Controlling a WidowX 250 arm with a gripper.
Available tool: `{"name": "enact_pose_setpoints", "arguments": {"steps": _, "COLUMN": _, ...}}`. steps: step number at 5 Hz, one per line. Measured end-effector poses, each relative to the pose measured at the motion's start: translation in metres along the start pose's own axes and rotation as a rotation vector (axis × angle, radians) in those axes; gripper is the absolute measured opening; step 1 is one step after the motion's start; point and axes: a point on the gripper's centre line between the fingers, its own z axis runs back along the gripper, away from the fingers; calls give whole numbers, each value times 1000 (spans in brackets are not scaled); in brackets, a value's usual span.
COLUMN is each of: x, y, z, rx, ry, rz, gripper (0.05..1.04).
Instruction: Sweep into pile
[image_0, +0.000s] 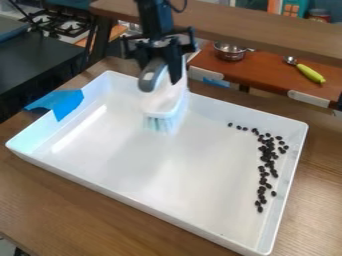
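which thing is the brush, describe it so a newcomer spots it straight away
Start with the big white tray on the wooden table. Towards its far side, the black end effector holds the brush, pale bristles pointing down. Its white body and grey handle set it apart from the small dark beans strewn near the tray's right side.

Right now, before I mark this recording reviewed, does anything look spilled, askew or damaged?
Nothing looks spilled or damaged: the dark beans lie inside the tray, in a loose band unremarkable for sweeping. Only the blue tape looks untidy, its uneven end sticking out past the rim.
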Motion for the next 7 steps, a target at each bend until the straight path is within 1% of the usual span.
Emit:
{"name": "enact_pose_setpoints", "arguments": {"steps": 1, "x": 6, "y": 37, "z": 4, "rx": 22, "ry": -23, "rz": 2, "gripper": 485}}
{"name": "enact_pose_setpoints", "arguments": {"steps": 2, "x": 10, "y": 73, "z": -1, "rx": 55, "ry": -18, "rz": -22, "gripper": 484}}
{"name": "enact_pose_setpoints", "arguments": {"steps": 4, "x": 0, "y": 133, "z": 10, "rx": 85, "ry": -13, "rz": -61, "gripper": 484}}
{"name": "enact_pose_setpoints", "arguments": {"steps": 5, "x": -6, "y": 148, "z": 0, "rx": 119, "ry": 2, "rz": -93, "gripper": 532}}
{"name": "enact_pose_setpoints", "arguments": {"steps": 6, "x": -5, "y": 162, "z": -9, "rx": 190, "ry": -16, "rz": -76, "gripper": 839}}
{"name": "enact_pose_setpoints", "arguments": {"steps": 7, "x": -2, "y": 165, "z": -8, "rx": 202, "ry": -40, "rz": -56, "gripper": 1014}}
